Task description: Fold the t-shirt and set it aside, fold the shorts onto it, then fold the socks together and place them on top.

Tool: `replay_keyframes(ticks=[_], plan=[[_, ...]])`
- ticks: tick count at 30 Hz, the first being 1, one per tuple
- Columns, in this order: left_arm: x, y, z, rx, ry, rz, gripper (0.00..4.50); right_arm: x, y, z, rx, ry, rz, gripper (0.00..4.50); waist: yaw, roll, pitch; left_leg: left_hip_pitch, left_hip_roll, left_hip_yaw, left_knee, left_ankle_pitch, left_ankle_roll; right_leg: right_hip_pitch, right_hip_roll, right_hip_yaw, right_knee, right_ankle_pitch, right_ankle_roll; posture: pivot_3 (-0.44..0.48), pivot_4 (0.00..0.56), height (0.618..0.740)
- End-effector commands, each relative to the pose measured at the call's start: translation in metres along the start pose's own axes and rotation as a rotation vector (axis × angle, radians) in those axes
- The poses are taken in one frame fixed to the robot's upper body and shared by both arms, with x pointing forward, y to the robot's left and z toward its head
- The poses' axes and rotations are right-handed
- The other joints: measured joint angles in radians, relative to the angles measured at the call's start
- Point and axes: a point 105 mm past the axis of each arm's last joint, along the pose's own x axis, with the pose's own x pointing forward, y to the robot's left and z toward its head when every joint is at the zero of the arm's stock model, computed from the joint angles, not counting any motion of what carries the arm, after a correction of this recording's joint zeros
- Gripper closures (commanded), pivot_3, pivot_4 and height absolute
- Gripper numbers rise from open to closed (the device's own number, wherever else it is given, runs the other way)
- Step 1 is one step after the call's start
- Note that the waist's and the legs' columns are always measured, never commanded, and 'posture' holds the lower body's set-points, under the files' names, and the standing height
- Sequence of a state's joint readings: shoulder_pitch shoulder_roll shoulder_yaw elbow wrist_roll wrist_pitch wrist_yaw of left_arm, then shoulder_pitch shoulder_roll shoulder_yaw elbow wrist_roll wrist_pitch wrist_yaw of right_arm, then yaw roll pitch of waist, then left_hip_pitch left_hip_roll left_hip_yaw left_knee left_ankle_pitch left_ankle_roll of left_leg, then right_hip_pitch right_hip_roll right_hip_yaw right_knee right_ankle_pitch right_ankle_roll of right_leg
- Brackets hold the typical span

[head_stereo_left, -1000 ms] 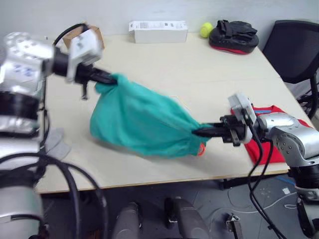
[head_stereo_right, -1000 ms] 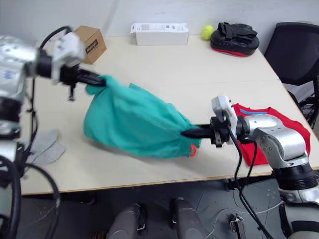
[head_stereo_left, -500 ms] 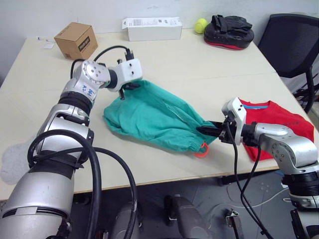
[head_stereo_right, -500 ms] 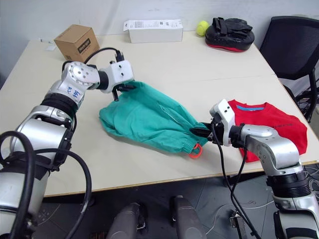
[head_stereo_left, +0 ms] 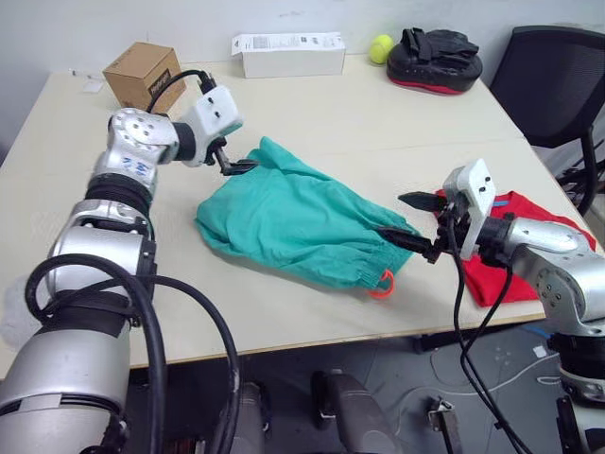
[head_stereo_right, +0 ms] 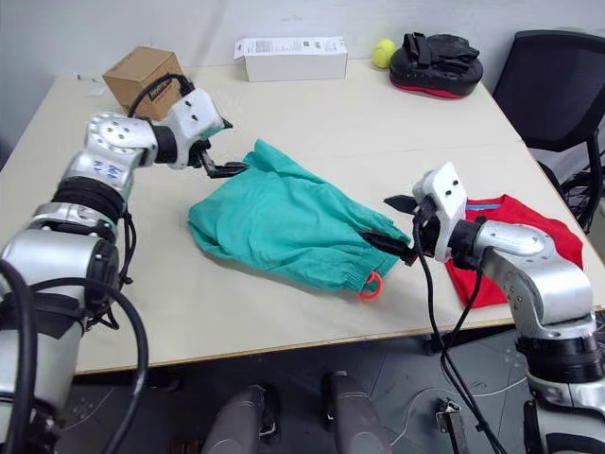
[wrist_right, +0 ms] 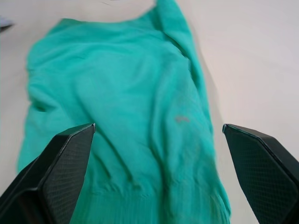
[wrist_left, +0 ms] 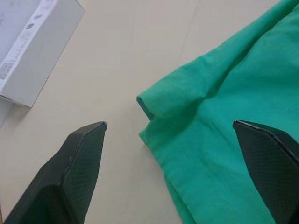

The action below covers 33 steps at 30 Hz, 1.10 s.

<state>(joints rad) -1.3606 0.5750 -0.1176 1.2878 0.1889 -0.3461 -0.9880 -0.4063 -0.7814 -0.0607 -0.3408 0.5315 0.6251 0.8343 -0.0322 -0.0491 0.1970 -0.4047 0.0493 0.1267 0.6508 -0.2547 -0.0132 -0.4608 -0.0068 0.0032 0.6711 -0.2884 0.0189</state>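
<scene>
The teal shorts (head_stereo_left: 293, 222) lie loosely spread out on the middle of the table, their waistband and an orange cord loop (head_stereo_left: 381, 284) toward my right arm. My left gripper (head_stereo_left: 236, 159) stands open at the shorts' far left corner, which lies between its fingers (wrist_left: 74, 172) without being pinched. At the waistband end my right gripper (head_stereo_left: 408, 219) is open too, the cloth (wrist_right: 126, 126) spread ahead of it. The red t-shirt (head_stereo_left: 518, 203) lies flat at the table's right edge, partly behind my right arm. A grey patch, likely the socks (head_stereo_left: 9, 317), shows at the table's left edge.
Along the far edge sit a cardboard box (head_stereo_left: 144, 76), a long white box (head_stereo_left: 288, 54), a yellow-green ball (head_stereo_left: 381, 47) and black padded mitts (head_stereo_left: 433, 61). A black chair (head_stereo_left: 558, 85) stands beyond the right corner.
Both grippers have opened and let go of the shorts, which dropped from hanging stretched between them to lying on the table. The right gripper is still at the waistband.
</scene>
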Motion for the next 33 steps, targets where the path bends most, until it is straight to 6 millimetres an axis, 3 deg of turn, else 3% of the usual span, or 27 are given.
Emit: replay_keyframes(ticks=[1,4,8,15,21,24,33], plan=[[-0.023,-0.02,-0.006,0.118,-0.042,-0.169,0.05,0.003,0.04,0.009,-0.256,0.001,0.141,0.0,-0.002,0.0,0.0,0.0,0.0,0.0,0.0,0.0,0.0,0.0,0.0,0.0,0.0,0.0,0.0,0.0,0.15,0.74],[-0.035,-0.041,-0.029,0.187,0.017,-0.278,0.05,0.008,0.06,-0.003,-0.387,0.039,0.214,0.0,-0.003,0.0,0.0,0.001,0.0,0.0,0.001,0.0,0.0,0.0,0.0,0.0,0.001,0.0,0.0,0.0,0.15,0.74],[-0.043,-0.059,-0.051,0.312,0.103,-0.343,0.05,0.02,0.072,-0.023,-0.506,0.097,0.243,0.0,0.002,0.0,0.0,0.0,0.0,0.0,0.004,-0.001,0.003,0.001,-0.001,0.0,0.003,0.0,0.0,0.0,0.15,0.74],[-0.04,-0.072,-0.063,0.37,0.144,-0.394,0.05,0.04,0.069,-0.042,-0.61,0.143,0.204,0.0,0.005,-0.001,-0.001,-0.001,-0.001,-0.001,0.009,-0.004,0.007,0.003,-0.002,0.0,0.003,0.0,0.0,0.0,0.15,0.74],[-0.037,-0.083,-0.07,0.379,0.151,-0.437,0.05,0.054,0.062,-0.056,-0.602,0.176,0.159,0.0,0.003,-0.001,-0.001,-0.001,0.0,-0.001,0.01,-0.003,0.006,0.002,-0.002,0.0,0.004,0.0,0.0,0.0,0.15,0.74],[-0.039,-0.086,-0.077,0.381,0.176,-0.454,0.66,0.055,0.062,-0.06,-0.596,0.181,0.163,0.61,0.003,-0.001,-0.001,0.0,0.0,-0.001,0.01,-0.003,0.006,0.003,-0.002,0.0,0.004,0.0,0.0,0.0,0.15,0.74],[-0.047,-0.086,-0.09,0.35,0.256,-0.47,3.56,0.055,0.057,-0.057,-0.606,0.169,0.163,3.78,0.003,-0.001,-0.001,0.0,0.0,-0.001,0.01,-0.004,0.007,0.003,-0.002,0.0,0.005,0.0,0.0,0.0,0.15,0.74]])
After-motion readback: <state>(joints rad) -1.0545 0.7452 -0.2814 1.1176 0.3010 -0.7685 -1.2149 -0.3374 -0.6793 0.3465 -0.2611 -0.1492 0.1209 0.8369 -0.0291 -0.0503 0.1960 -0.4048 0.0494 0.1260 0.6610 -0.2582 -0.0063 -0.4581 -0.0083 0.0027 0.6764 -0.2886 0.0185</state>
